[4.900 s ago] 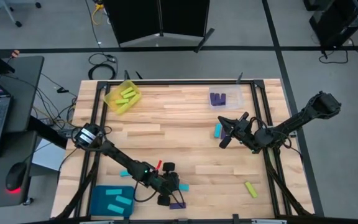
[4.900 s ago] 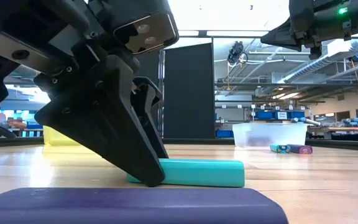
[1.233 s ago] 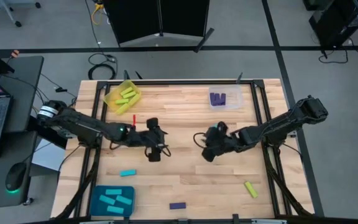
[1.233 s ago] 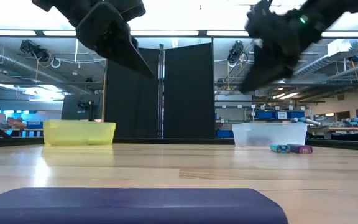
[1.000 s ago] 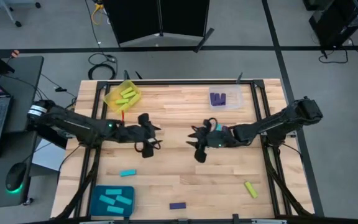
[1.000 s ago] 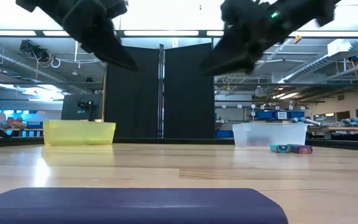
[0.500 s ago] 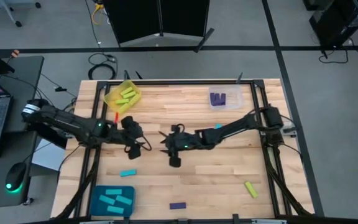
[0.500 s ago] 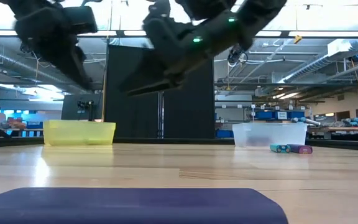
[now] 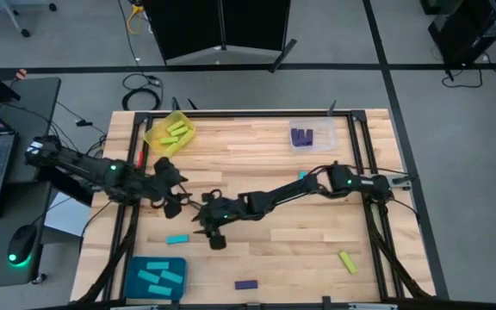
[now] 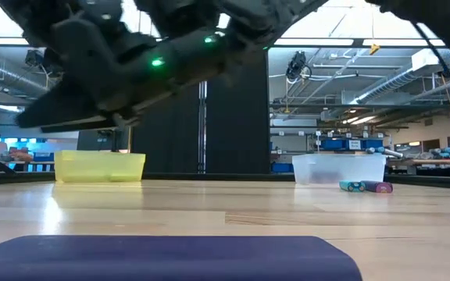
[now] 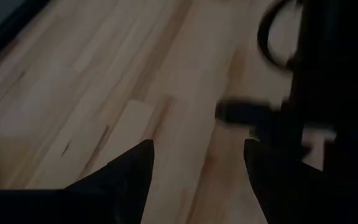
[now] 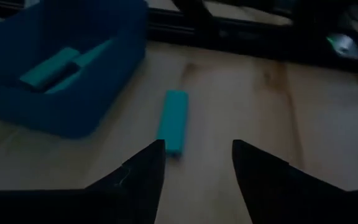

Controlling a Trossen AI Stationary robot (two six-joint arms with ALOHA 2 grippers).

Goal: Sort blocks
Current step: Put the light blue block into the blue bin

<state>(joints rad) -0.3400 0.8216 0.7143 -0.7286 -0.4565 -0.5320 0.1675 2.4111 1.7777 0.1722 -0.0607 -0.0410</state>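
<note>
Right gripper reached far across the table, fingers apart and empty, above a lone cyan block lying flat on the wood just beside the teal tray, which held more cyan blocks. Left gripper sat near the yellow tray, fingers spread, holding nothing. Yellow-green blocks lay in the yellow tray, purple blocks in the clear tray. Loose on the table: a purple block at the near edge, a yellow-green block near the right side, a cyan block partly hidden beside the right arm.
</note>
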